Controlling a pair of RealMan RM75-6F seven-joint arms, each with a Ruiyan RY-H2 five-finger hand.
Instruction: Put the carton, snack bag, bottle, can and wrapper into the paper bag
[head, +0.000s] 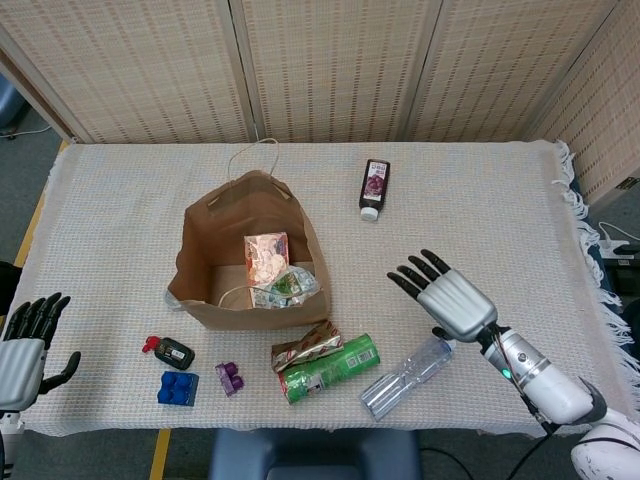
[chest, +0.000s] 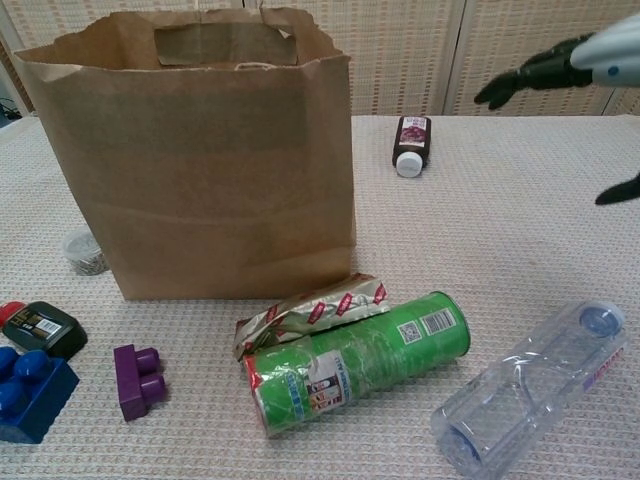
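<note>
**Paper bag standing open; several items outside it**

Paper bag (head: 230, 262) stands upright on the tabletop (head: 500, 220), mouth open. Inside, seen from the head view: a pink carton and a crumpled snack bag against the bag's right side.

Just in front of the bag: wrapper (head: 305, 347) lying partly on the green can (head: 328, 369), touching it. Can lies on its side. Clear plastic bottle (head: 407, 375) lies on its side to the right of the can, near but apart.

Right robot hand (head: 447, 298) hovers above the tabletop beside the bottle's cap end, fingers spread and extended, holding nothing. Left robot hand (head: 25, 340) sits at the table's near left edge, fingers apart, empty.

Other things: dark small bottle (head: 373, 187) lying behind the bag to the right; blue block (head: 177, 387), purple block (head: 230, 378), black-and-red object (head: 170, 351) at front left.
</note>
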